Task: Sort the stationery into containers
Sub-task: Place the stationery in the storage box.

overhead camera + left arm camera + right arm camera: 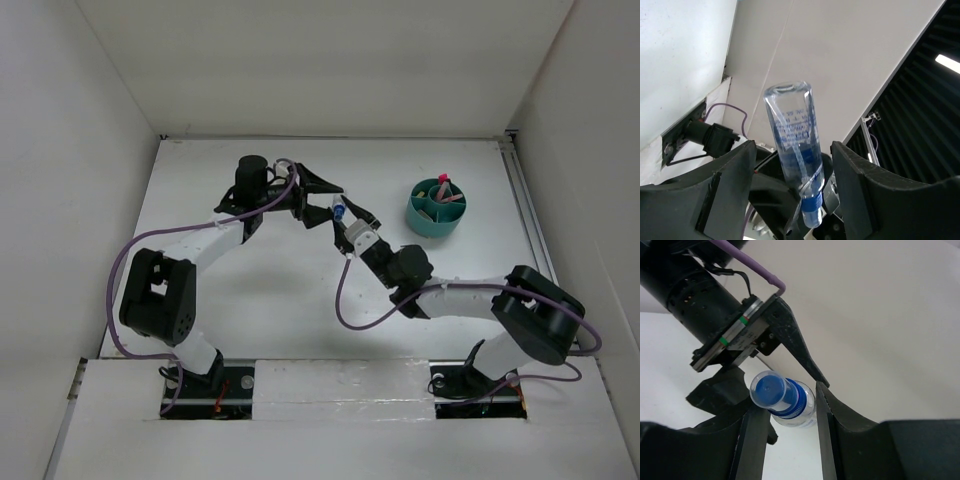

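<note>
White table (280, 320) — tube (795, 145) print blue; illegible

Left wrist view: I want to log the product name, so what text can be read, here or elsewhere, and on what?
Blue print on the clear tube: several lines, too blurred to read.
No other words, numbers or signs in any view.

white table (250, 300) enclosed by white walls (60, 150); metal rail (520, 195) along its right edge; strip lamp (947, 64) overhead.
</note>
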